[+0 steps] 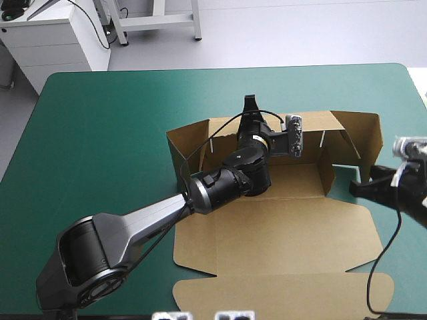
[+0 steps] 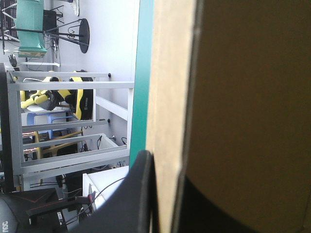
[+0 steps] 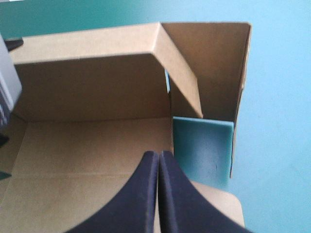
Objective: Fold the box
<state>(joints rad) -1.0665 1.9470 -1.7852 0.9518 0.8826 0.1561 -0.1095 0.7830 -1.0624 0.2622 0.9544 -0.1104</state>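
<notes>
As the left gripper (image 1: 249, 105) pinched the box's (image 1: 280, 233) back wall, the right gripper (image 3: 159, 156) hung closed, empty, nearby. Wall-raising seemed in hand; the right wall needed tucking next.

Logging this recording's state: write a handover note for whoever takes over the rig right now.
Left black-finned gripper: shut on the far wall of the brown cardboard box.
Right black-finned gripper: shut, holding nothing, at the box's right end.
Done: far wall and both end walls stand raised.
To do: right-end flaps look untucked; the lid lies flat on the teal-green table cover.
</notes>
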